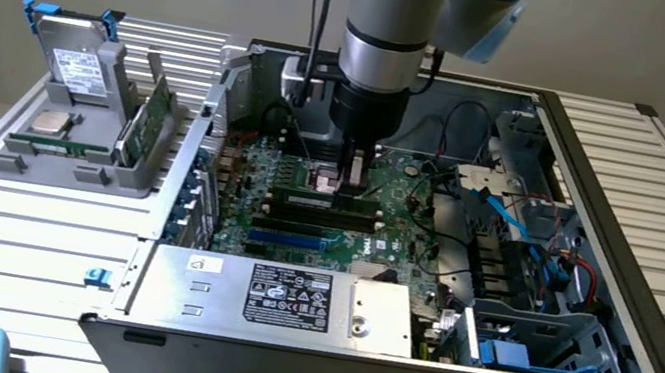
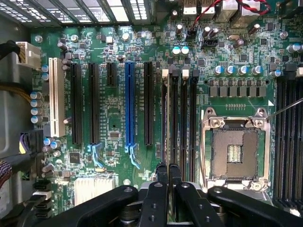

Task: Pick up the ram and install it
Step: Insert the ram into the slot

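A card, a thin green board, stands on edge in the grey rack on the exterior view's left, outside the case. My gripper holds the ram, low inside the open computer case over the motherboard's black memory slots. In the wrist view the two black fingertips are closed on the thin ram, seen edge-on, right at the end of the long memory slots, beside the empty processor socket. The gripper is shut on the ram. I cannot tell whether the ram sits in the slot under the fingertips.
The rack also carries a square silver processor and a grey drive with blue tabs. Inside the case are the power supply, cables and a drive cage. Expansion slots lie beside the memory slots.
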Tool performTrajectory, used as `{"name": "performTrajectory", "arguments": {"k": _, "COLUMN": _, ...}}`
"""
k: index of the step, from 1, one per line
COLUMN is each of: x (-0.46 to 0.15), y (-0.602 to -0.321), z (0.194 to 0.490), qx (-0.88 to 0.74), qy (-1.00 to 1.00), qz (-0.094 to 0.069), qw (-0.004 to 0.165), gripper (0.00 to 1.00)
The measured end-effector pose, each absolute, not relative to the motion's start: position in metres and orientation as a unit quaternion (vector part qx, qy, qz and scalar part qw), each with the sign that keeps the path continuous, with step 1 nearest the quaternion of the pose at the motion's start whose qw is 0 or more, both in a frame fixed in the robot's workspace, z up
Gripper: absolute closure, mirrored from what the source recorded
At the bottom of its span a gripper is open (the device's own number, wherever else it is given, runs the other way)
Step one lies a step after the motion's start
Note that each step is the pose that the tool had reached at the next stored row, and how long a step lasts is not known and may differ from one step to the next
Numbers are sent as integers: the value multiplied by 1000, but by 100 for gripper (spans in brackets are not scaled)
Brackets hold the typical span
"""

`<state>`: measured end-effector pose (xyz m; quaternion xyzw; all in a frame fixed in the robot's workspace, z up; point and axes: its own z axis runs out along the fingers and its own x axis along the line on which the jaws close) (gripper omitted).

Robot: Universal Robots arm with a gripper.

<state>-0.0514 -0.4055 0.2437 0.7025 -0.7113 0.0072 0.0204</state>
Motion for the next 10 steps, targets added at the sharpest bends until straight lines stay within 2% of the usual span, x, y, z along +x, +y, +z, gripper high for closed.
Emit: {"name": "performTrajectory", "arguments": {"k": 10, "x": -51, "y": -406, "z": 240, "qx": 703, "qy": -711, "qz": 7, "qw": 21, "gripper": 87}}
